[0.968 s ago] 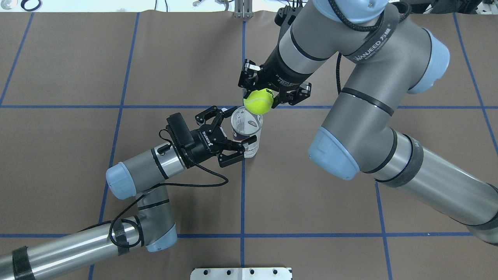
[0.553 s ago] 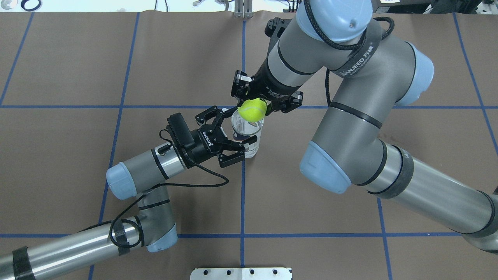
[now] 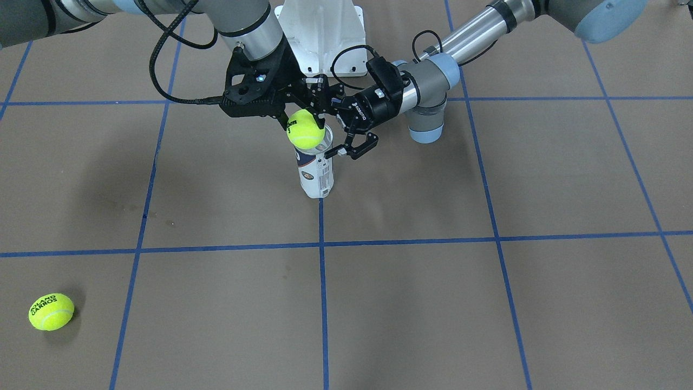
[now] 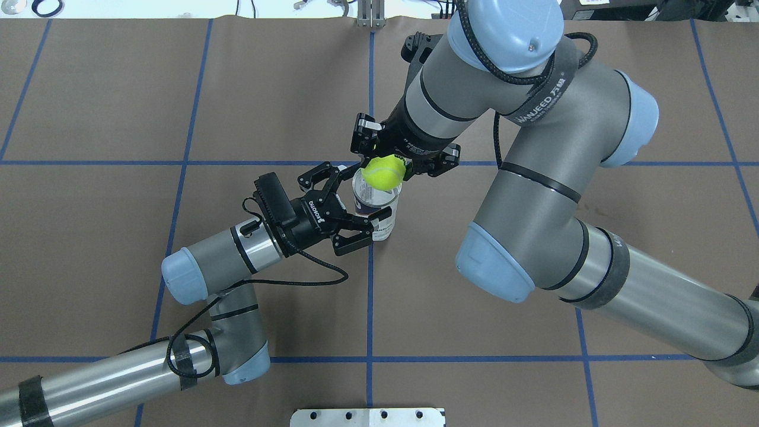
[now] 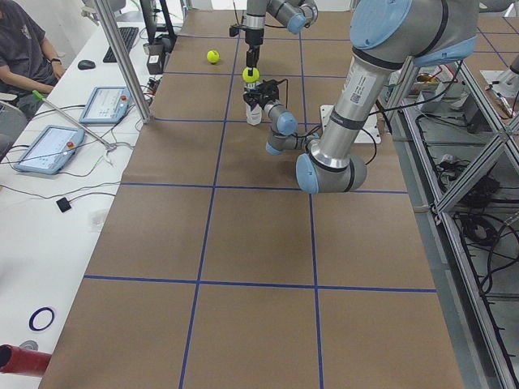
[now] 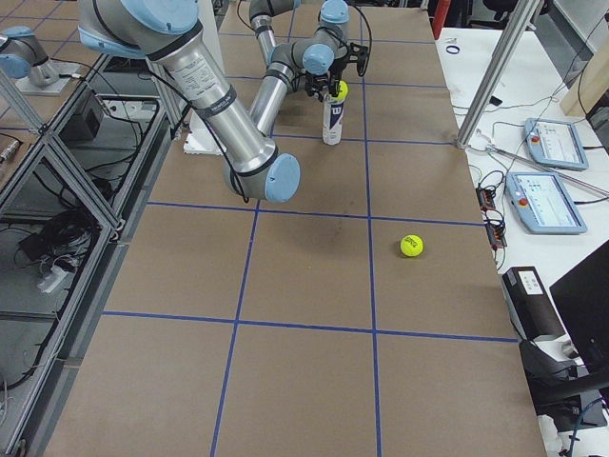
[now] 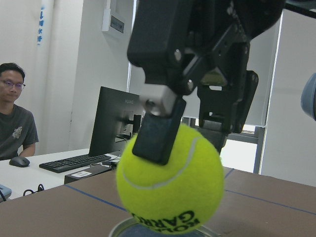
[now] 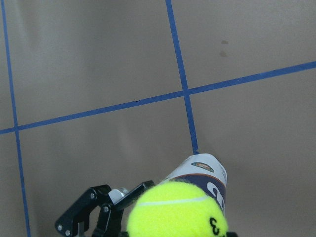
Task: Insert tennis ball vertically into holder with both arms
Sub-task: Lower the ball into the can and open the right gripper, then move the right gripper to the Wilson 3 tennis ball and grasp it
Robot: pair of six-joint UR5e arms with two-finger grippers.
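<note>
The holder (image 4: 379,207) stands upright on the table, open mouth up; it also shows in the front view (image 3: 315,176). My left gripper (image 4: 362,197) is open around the holder from the side, near its top. My right gripper (image 4: 384,169) is shut on a yellow tennis ball (image 4: 384,173) and holds it just above the holder's mouth, a little off centre. In the left wrist view the ball (image 7: 170,182) hangs over the holder's rim (image 7: 163,232), pinched by the right fingers (image 7: 158,138). The right wrist view shows the ball (image 8: 177,210) over the holder (image 8: 202,173).
A second tennis ball (image 3: 51,311) lies on the brown table far on the robot's right, toward the operators' side. The white pedestal (image 3: 319,27) stands behind the holder. A person sits at a desk (image 5: 24,49) beyond the table's end.
My right gripper has carried the ball left and toward me, from beside the holder's mouth to just over it. The left gripper and holder have not moved.
</note>
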